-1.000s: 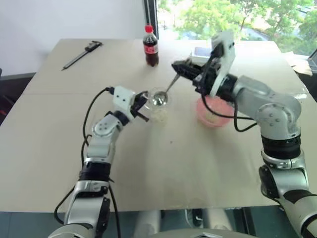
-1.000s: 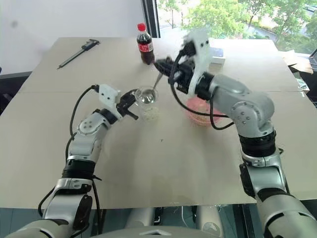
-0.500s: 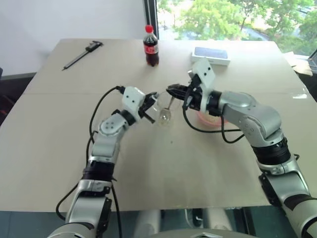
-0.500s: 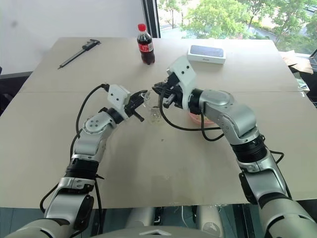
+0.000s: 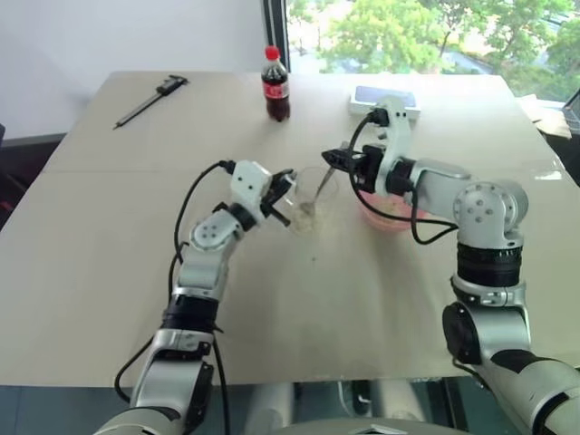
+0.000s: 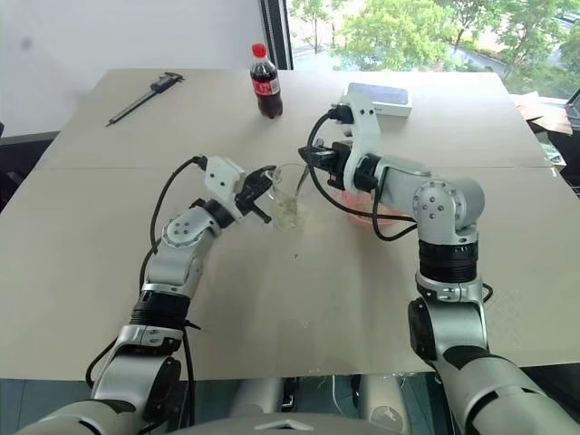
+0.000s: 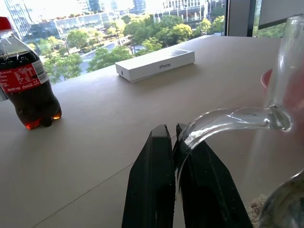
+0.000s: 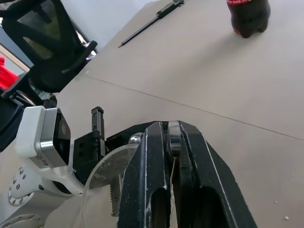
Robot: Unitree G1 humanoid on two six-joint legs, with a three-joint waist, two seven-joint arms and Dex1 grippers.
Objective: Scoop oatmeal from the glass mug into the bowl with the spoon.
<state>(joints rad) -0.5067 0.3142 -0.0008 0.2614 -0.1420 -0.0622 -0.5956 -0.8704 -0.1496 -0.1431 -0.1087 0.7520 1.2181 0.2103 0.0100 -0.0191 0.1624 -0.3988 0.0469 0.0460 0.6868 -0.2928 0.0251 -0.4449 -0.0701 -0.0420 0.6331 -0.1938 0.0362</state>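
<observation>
L pincer [image 5: 283,186] grips glass mug [image 5: 311,201] handle, R pincer [image 5: 336,156] pinches spoon [image 5: 316,194], tip prob. buried.

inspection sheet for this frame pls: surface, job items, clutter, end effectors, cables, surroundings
Surface: beige table, a seam across it.
Job's things: glass mug tilted, oatmeal in its low side; spoon dips into the mug; pink bowl beside it, partly behind the right arm.
Clutter: cola bottle, caliper, white phone box at the far side.
End effectors: left end effector shut on the mug handle; right end effector shut on the spoon handle.
Cables: black cable loops off the left wrist; another hangs from the right wrist over the bowl.
Surroundings: window with trees behind; white wall to the left.
</observation>
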